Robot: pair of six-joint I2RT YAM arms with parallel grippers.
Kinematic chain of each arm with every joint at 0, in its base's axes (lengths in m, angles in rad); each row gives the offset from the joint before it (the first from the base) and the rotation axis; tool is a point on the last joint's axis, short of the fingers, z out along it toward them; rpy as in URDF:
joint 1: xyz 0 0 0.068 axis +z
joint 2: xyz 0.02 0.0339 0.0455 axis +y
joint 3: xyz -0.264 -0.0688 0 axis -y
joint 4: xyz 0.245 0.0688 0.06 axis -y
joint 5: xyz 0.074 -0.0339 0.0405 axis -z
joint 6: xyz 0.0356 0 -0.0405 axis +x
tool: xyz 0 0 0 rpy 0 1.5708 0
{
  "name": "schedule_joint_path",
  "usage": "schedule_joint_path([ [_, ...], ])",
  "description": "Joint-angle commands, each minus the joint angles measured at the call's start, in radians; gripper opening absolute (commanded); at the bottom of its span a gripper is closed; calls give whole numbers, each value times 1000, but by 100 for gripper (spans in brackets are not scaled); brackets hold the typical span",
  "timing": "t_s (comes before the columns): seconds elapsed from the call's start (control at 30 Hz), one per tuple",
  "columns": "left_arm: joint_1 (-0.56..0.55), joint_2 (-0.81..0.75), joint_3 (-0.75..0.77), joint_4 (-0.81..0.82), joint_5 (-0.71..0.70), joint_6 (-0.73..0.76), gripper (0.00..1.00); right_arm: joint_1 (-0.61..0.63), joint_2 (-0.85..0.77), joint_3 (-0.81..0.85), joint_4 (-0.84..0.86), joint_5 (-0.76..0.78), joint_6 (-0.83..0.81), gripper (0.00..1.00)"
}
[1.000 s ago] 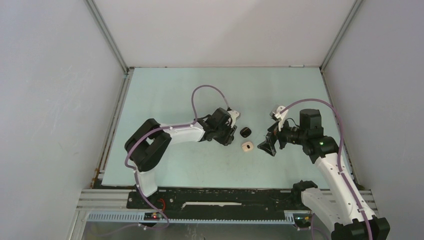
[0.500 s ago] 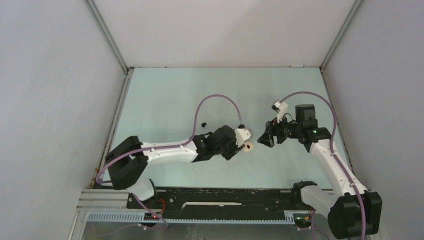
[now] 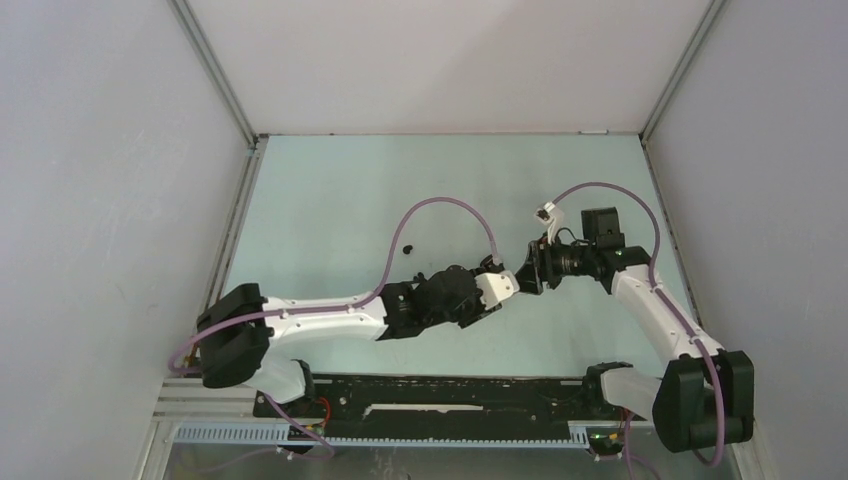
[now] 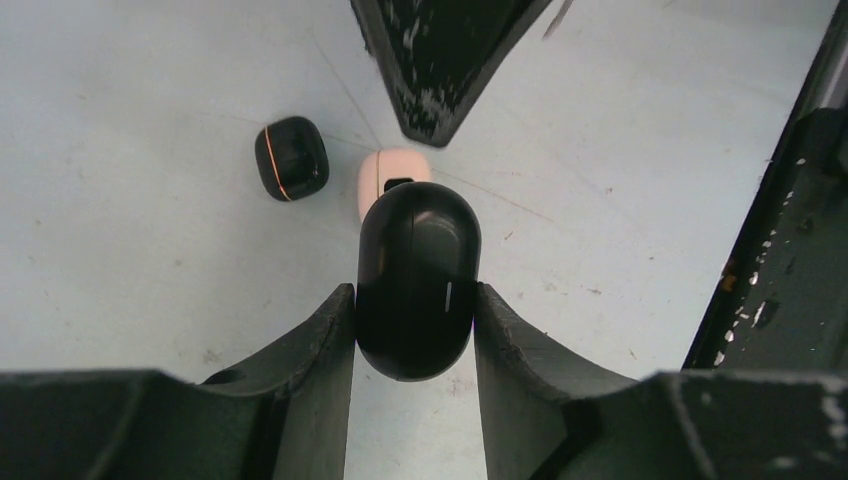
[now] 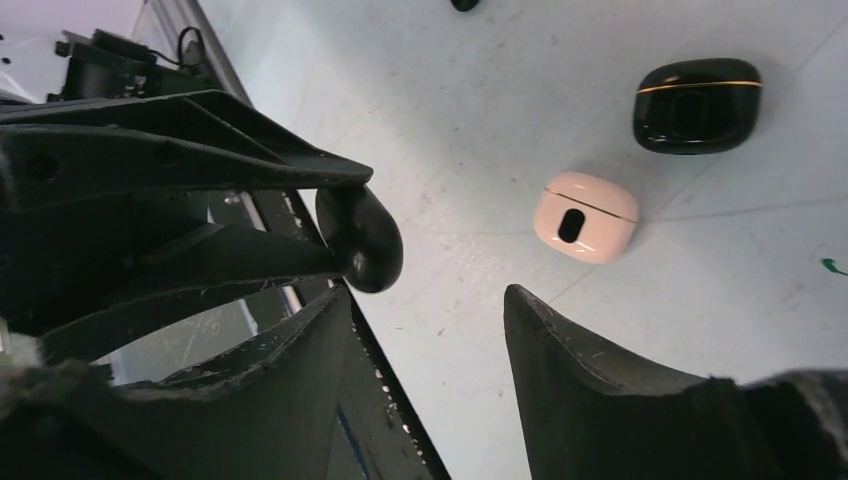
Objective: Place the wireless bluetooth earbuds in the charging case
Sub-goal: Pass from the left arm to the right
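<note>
The wireless bluetooth earbuds (image 3: 408, 248) numbered only one that could be counted with any certainty: a single tiny black speck lying on the pale table (image 3: 330, 190), to the left of the two grippers, apart from them and on the far side of the left arm. A dark shape (image 5: 463, 4) cut off by the upper edge of the right wrist view was too little to tell. Of charging cases there were three, two black and one pinkish-white. The first black case (image 4: 418, 250) was clamped between the two fingers of the left gripper (image 4: 415, 295), one finger pressed on each flank, its rounded end sticking out past the fingertips and a small pale mark showing on its top face. It was held clear of the table. The second black case (image 5: 697, 104), ringed by a thin gold line, lay on the table with its lid shut. The pinkish-white case (image 5: 586, 216) lay just beside it, apart from it, also shut, with a dark oval mark on its face. From the left wrist view the clamped case hid part of the pinkish-white one. The right gripper (image 5: 427, 300) stood with its two fingers spread apart and nothing between them, facing the left gripper near the middle of the table, the clamped case close in front of its left finger. No earbud sat in any of the three cases that could be seen.
</note>
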Motion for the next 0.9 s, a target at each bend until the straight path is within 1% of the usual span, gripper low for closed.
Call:
schedule_joint_path([
  [0.0,-26,-71,-2,96,-29,52,21,19,29,24,11,-95,10,60],
  [0.23,-41,-85,-7,114,-20,75,22,61,64,38,-9,-141,-11,60],
  [0.37,-45,-86,-12,130,-20,79,22,78,77,39,-17,-171,-19,57],
  [0.5,-47,-87,-18,143,-21,85,22,83,105,56,-52,-211,-45,50],
  [0.63,-47,-87,-25,162,-27,89,23,86,129,73,-91,-270,-83,38],
  [0.7,-47,-85,-32,176,-49,84,28,85,128,80,-111,-288,-106,31],
  [0.87,-47,-82,-58,187,-148,44,51,67,81,82,-125,-293,-144,20],
])
